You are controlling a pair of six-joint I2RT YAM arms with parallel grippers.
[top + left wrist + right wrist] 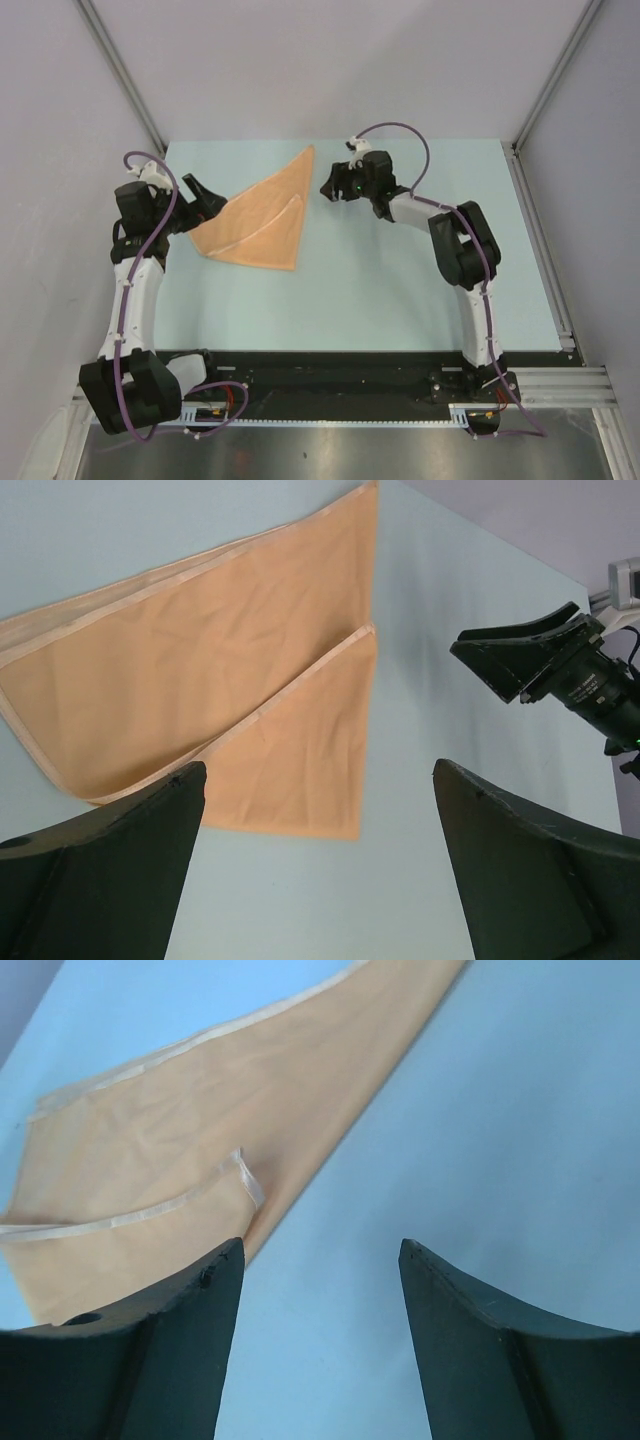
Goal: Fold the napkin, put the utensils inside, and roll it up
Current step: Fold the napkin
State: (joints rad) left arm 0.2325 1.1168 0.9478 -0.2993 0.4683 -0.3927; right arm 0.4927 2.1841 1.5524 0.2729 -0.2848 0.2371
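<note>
Pale blue-green table, matte and smooth, boxed in by plain grey walls. Left arm up from its base, bent at the elbow, reaching inward; left gripper at the left corner of the napkin, contact not clear, black wedge-shaped fingers spread wide, holding nothing. Right arm doubled over from the right, forearm stretched leftward; right gripper just beside the napkin's right edge, fingers likewise far apart and bare. Napkin flat on the table, left of centre, between both grippers: thin peach-orange cloth, faintly wrinkled, folded to a rough triangle pointing to the far side, top layer stopping short of the lower one, pale stitched hem along the edges. Purple cables looped along both arms.
</note>
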